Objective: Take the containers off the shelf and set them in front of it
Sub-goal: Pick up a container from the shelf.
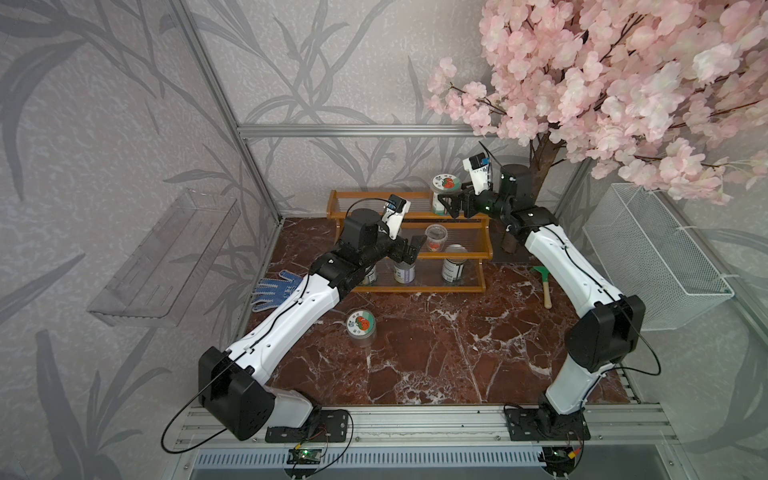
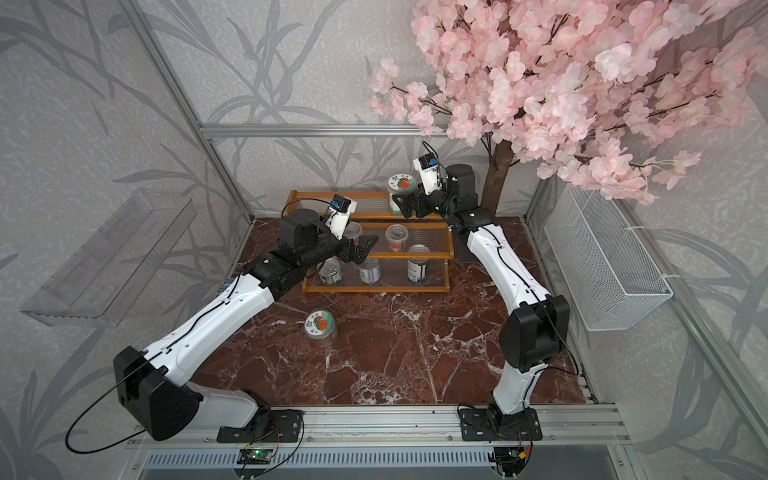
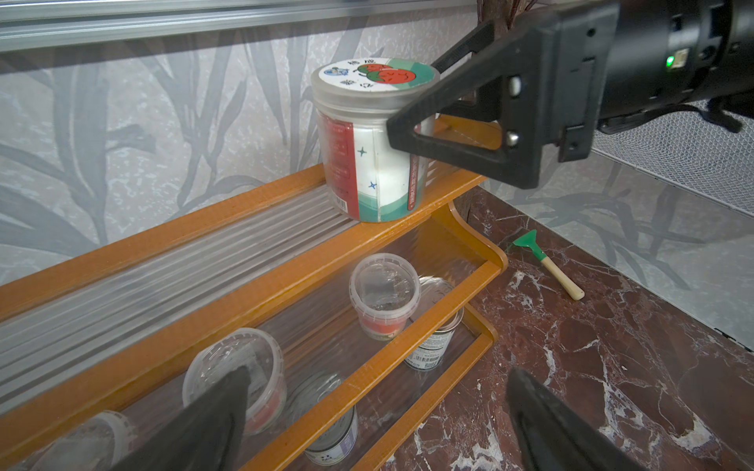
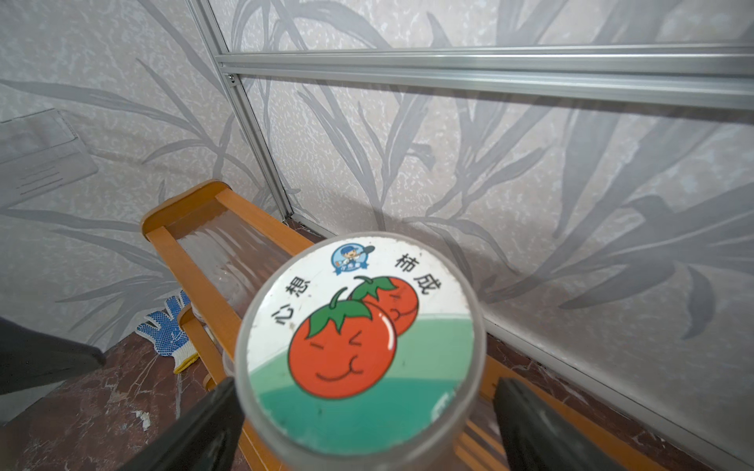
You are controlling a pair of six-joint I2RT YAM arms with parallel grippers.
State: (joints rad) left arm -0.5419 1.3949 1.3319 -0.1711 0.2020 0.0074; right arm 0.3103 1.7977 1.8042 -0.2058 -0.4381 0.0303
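- Right gripper (image 1: 448,206) is spread wide, its jaws either side of the tomato-lid jar (image 1: 444,185) on the shelf's (image 1: 436,289) top tier, 1 o'clock end; contact unclear.
- Left gripper (image 1: 415,247) gapes empty over the middle tier.
- Second jar (image 1: 361,326) stands on the table (image 1: 457,353), 7 o'clock of the shelf.
- Only the left wrist view shows all three cups (image 3: 385,293).

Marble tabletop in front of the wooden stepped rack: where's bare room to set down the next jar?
Widest bare patch: red-brown marble tabletop between the tomato-lidded clear jar already down, the orange-brown wooden rack's front rail and the right arm. Crowded: the blue-dotted white glove under the left arm, and the green-headed wooden-handled tool beside the rack.
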